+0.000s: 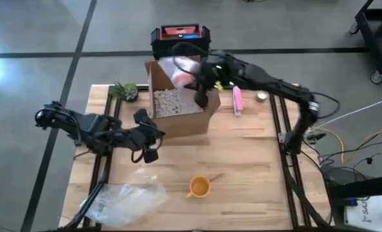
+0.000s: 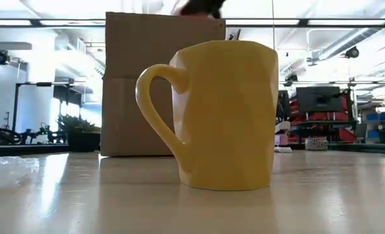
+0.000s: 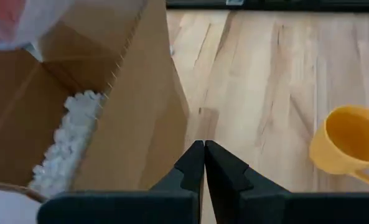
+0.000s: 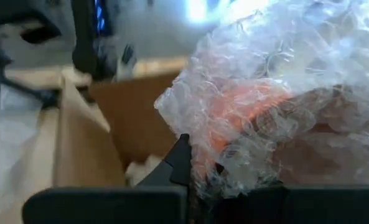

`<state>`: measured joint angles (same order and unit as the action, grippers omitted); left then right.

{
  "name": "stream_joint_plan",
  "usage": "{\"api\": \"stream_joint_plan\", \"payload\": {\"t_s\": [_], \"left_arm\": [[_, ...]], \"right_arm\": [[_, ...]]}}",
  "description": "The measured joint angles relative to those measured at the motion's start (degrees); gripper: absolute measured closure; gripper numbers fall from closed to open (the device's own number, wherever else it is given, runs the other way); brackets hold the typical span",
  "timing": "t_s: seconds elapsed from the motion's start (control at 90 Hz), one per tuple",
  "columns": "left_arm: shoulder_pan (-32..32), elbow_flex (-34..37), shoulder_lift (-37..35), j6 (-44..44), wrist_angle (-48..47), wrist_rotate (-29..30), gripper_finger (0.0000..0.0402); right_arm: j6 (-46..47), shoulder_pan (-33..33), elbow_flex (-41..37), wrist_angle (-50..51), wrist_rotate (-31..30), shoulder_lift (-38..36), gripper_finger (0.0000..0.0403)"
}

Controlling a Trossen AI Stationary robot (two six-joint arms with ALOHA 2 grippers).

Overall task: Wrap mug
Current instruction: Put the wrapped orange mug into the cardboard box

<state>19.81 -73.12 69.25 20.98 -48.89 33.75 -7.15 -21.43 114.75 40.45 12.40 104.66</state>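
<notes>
crinkly bubble-wrapped bundle (image 4: 277, 106), perhaps orange, cardboard box (image 1: 178, 106)

Box (image 1: 178, 103) was the main obstacle, standing at the back of the surface (image 1: 242, 174). Its open top was blocked: right gripper (image 1: 194, 80) hung over it, clamped on a bubble-wrapped bundle (image 1: 181, 69). Left gripper (image 1: 153, 136), fingers closed, sat just off the box's front-left corner. Front of the box: open wood up to the mug (image 1: 199, 186); bubble wrap sheet (image 1: 129, 196) lay left of the mug.
</notes>
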Motion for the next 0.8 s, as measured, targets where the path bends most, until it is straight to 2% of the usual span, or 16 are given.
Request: {"api": "stream_joint_plan", "payload": {"t_s": [0.111,0.211,0.478,0.633,0.8], "left_arm": [[0.02,4.54,0.00,3.09,4.24,-0.79,0.0402],[0.10,7.62,0.00,5.48,10.03,-3.81,0.0402],[1.31,11.96,0.00,6.65,16.30,-5.35,0.0402],[1.51,12.04,0.38,7.18,16.45,-5.20,0.0402],[1.51,12.04,0.37,6.88,16.56,-4.70,0.0402]], "right_arm": [[-0.74,-1.23,6.71,6.74,-0.14,7.39,0.0394],[-1.05,-1.64,10.84,11.29,-0.43,12.72,0.0394],[-2.43,-1.34,13.81,16.53,0.09,19.85,0.0390],[-1.73,-1.23,13.76,17.19,0.08,20.88,0.0353],[-1.08,-1.23,13.69,17.39,0.06,21.86,0.0288]]}}
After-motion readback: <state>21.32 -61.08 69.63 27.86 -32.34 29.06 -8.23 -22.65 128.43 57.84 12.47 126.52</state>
